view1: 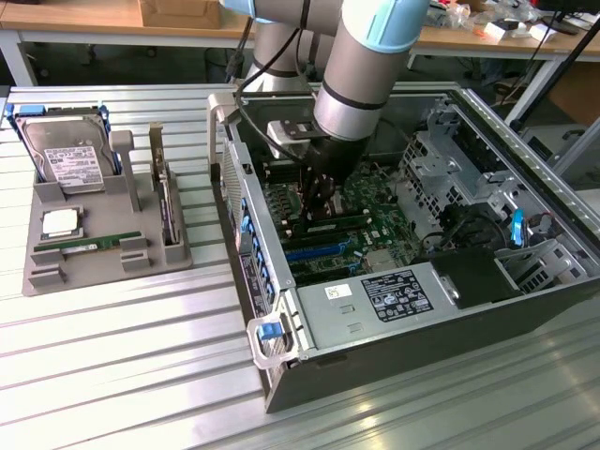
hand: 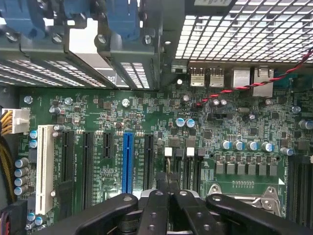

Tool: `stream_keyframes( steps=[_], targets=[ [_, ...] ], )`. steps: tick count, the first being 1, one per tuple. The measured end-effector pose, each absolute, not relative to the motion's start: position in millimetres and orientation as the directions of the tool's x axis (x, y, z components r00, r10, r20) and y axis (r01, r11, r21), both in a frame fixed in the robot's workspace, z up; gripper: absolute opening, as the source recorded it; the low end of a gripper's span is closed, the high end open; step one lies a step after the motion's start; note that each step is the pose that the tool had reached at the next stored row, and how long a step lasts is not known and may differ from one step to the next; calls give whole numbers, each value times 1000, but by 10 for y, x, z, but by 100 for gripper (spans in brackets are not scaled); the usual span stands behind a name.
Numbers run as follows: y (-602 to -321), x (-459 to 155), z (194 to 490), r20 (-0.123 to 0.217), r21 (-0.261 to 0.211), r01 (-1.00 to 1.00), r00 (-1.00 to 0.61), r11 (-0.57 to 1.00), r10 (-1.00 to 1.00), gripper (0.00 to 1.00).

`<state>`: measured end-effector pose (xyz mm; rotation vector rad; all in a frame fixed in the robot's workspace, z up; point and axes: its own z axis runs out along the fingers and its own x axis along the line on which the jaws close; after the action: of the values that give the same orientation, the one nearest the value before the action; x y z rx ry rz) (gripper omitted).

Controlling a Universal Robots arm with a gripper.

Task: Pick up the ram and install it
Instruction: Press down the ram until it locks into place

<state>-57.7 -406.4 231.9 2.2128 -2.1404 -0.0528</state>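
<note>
A: Where is the gripper (view1: 319,208) at this moment?

B: Down inside the open computer case (view1: 525,309), just above the motherboard (view1: 375,220). In the wrist view its black fingers (hand: 161,205) are pressed together, clenched, with nothing visible between them.

A: And the ram (view1: 89,245)?

B: On the grey parts tray (view1: 103,267) at the exterior view's left, well apart from the case. It lies flat in a slot near the tray's front, a long green stick with a white sticker. The gripper is not touching it.

A: What else sits on that tray?

B: 1 silver hard drive (view1: 67,155) leaning upright at the back, with a white label whose print is too small to read. 1 square silver processor chip (view1: 60,223) lies just behind the ram.

A: Any writing you can make out?

B: Very little. The silver power supply (view1: 370,305) at the case's near side carries a black label with white marks and a small white sticker, neither readable. Printing on the board in the wrist view is too fine to read.

A: What does the wrist camera show under the fingers?

B: The green motherboard with 1 blue expansion slot (hand: 127,161), 1 white slot (hand: 45,169), several black slots and a twisted red-and-black wire (hand: 234,88).
</note>
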Motion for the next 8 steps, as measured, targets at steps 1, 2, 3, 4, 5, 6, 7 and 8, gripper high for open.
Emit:
stream_keyframes(
  steps=[1, 2, 3, 4, 5, 6, 7, 8],
  targets=[
    [-4064, -577, 2324, 18, 68, -997, 34, -33, -999, 10],
    [-4065, -577, 2319, 19, 69, -997, 34, -33, -999, 10],
    [-4066, -577, 2307, 19, 69, -997, 34, -33, -999, 10],
    [-4068, -578, 2281, 20, 70, -997, 34, -33, -999, 10],
    [-4076, -578, 2279, 20, 69, -997, 34, -33, -999, 10],
    [-4074, -577, 2400, 18, 68, -997, 34, -33, -999, 10],
    [-4075, -576, 2507, 19, 68, -997, 34, -33, -999, 10],
    [-4077, -564, 2525, 19, 68, -997, 34, -33, -999, 10]
  ],
)
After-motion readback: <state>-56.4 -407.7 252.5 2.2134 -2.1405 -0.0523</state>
